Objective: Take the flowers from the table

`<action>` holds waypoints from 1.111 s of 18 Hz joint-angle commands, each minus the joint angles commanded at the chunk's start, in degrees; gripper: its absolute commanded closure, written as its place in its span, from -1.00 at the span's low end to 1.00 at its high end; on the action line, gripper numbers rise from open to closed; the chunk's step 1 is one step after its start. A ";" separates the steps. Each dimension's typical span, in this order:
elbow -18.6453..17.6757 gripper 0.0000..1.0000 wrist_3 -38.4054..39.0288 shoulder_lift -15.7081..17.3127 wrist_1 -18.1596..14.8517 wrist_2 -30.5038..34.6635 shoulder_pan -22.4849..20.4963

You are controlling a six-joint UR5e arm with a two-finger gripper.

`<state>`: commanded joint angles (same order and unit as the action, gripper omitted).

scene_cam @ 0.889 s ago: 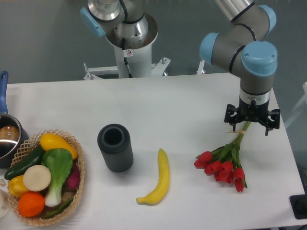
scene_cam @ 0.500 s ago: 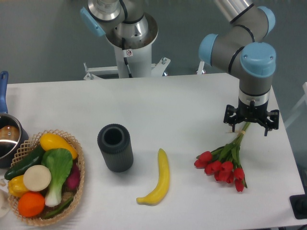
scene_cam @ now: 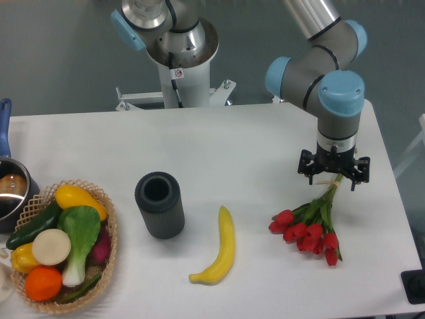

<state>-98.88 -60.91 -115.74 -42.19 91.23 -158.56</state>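
The flowers (scene_cam: 307, 231), a bunch of red tulips with green stems, lie on the white table (scene_cam: 246, 139) at the front right, buds toward the front. My gripper (scene_cam: 333, 175) points straight down above the far stem ends. Its fingers show below the wrist, and they are open. The flowers rest flat on the table.
A yellow banana (scene_cam: 222, 247) lies left of the flowers. A dark grey ribbed cylinder (scene_cam: 159, 205) stands further left. A wicker basket (scene_cam: 110, 222) of vegetables and a pot (scene_cam: 9, 191) sit at the left edge. The table's right edge is close to the flowers.
The gripper and wrist have shifted a little to the left and toward the front along the stems. The flowers have not moved.
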 joint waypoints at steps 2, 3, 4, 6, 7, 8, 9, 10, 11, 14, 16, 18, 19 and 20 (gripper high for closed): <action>0.61 -1.00 -0.35 -1.23 0.09 0.09 0.35; 1.31 -1.00 -1.40 -2.19 0.18 0.09 0.44; 1.67 -1.00 -2.19 -3.25 0.18 0.09 0.53; 2.81 -1.00 -2.46 -4.83 0.26 0.09 1.23; 3.51 -1.00 -2.46 -6.06 0.35 0.09 1.58; 4.39 -1.00 -2.37 -6.68 0.35 0.09 2.02; 4.57 -1.00 -2.37 -6.86 0.35 0.00 2.11; 4.48 -1.00 -2.37 -6.86 0.35 0.00 2.11; 4.48 -1.00 -2.46 -6.86 0.35 0.00 2.11; 4.40 -0.72 -2.46 -7.48 0.35 0.00 2.29; 3.61 0.26 -2.46 -7.30 0.27 0.09 2.37; 3.60 0.80 -1.76 -7.39 0.35 0.26 3.16; 3.69 0.88 -1.58 -7.30 0.27 0.35 3.25; 3.61 1.00 -0.54 -7.22 0.26 0.35 3.25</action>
<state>-95.27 -61.45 -122.96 -41.92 91.58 -155.30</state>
